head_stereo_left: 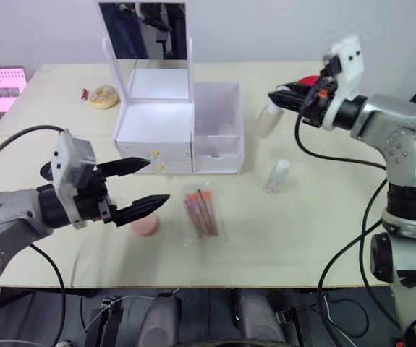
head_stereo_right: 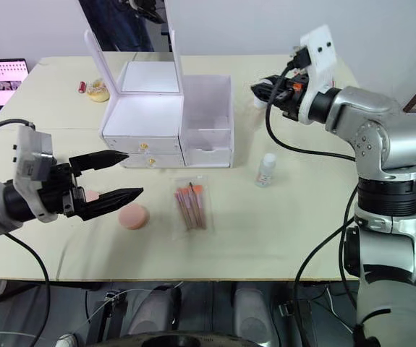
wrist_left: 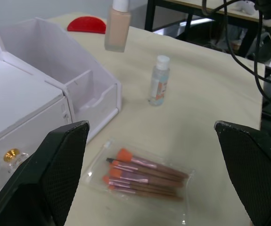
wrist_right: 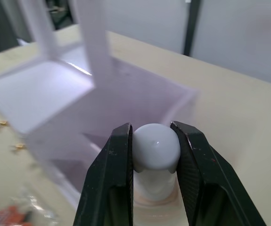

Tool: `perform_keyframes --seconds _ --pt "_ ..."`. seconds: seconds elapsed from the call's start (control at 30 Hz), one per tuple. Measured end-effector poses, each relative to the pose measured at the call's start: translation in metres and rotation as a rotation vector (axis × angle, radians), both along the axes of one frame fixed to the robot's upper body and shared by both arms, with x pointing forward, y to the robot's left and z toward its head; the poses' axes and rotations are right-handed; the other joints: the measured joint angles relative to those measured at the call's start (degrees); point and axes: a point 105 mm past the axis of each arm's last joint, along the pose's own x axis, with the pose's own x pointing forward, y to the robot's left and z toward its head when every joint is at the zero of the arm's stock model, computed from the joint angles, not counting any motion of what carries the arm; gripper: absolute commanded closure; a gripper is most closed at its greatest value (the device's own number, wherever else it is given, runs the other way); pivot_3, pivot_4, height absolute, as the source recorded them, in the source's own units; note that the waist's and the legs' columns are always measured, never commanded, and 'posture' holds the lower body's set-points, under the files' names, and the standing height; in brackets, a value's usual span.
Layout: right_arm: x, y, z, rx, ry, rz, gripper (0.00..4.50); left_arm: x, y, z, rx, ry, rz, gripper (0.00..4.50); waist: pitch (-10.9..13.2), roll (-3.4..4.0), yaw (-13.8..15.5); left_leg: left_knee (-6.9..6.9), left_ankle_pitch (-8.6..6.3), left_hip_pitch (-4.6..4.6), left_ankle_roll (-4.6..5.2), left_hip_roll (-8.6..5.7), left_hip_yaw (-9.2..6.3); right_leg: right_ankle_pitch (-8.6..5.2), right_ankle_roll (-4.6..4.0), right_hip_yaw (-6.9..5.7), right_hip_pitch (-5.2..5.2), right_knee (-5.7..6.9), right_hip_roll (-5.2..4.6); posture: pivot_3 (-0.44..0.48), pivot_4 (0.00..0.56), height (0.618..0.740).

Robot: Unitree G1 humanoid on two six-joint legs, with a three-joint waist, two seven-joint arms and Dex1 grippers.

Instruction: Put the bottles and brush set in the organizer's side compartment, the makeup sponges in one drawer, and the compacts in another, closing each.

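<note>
With the right tool (wrist_right: 150,155) pinching the beige bottle (head_stereo_left: 268,120) by its white cap just right of the organizer's side bin (head_stereo_left: 217,130), carry it upright over the bin, lower, then release; left tool (head_stereo_left: 144,186) hangs spread.

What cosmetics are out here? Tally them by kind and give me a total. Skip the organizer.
Bottles: 2, the beige foundation bottle held in the right gripper and the clear bottle on the table
Brush set pouch: 1
Pink makeup sponges: 2, one partly hidden
Red half-round case: 1
Yellowish disc: 1
Small red item: 1
Total: 8
</note>
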Motion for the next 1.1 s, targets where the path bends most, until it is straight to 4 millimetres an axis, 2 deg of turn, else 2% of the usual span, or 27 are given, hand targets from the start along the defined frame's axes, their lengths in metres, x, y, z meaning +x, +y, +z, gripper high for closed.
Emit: perform_keyframes --seconds 0.13,0.2,0.3,0.57,0.8,1.1 --pt "-0.008 0.023 0.005 -0.013 -0.007 0.067 3.77 0.001 0.001 0.0 0.002 -0.001 0.005 0.0 0.0 0.0 0.0 0.01 0.0 -0.01 0.0 0.0 -0.01 0.0 0.0 -0.01 0.0 0.0 0.0 0.0 0.15 0.739" --pt "-0.013 0.041 0.003 -0.03 -0.014 0.117 3.77 0.001 0.001 0.0 0.002 -0.002 0.005 0.0 0.0 0.0 -0.1 0.0 0.0 0.01 0.0 0.0 -0.01 0.0 0.0 0.0 -0.01 0.02 0.0 0.0 0.15 0.739" --pt "-0.013 0.055 -0.006 -0.068 -0.015 0.155 3.77 0.001 0.001 0.0 0.002 -0.002 0.01 0.0 0.0 0.0 -0.1 0.0 0.0 -0.01 0.0 0.0 -0.01 0.0 0.0 0.0 -0.04 0.03 0.0 0.0 0.15 0.739" --pt "0.003 0.061 -0.023 -0.128 -0.027 0.18 3.77 0.0 0.0 0.0 -0.003 -0.003 0.012 0.0 0.0 0.0 -0.1 0.0 0.0 -0.02 0.0 0.0 0.0 0.0 0.0 -0.01 -0.04 0.02 0.0 0.0 0.15 0.739" --pt "0.015 0.069 -0.033 -0.197 -0.026 0.287 3.77 0.0 0.0 0.0 -0.007 0.001 0.012 0.0 0.0 0.0 -1.0 -0.02 0.0 -0.03 0.0 0.0 0.0 0.0 0.01 0.0 -0.06 0.01 0.0 0.0 0.15 0.739" --pt "0.036 0.069 -0.063 -0.263 0.015 0.342 3.77 0.001 0.0 0.0 -0.008 0.0 0.02 0.0 0.0 0.0 -1.4 -0.02 0.0 -0.03 0.0 0.0 0.0 0.01 0.02 0.0 -0.06 0.02 0.0 0.0 0.15 0.739"
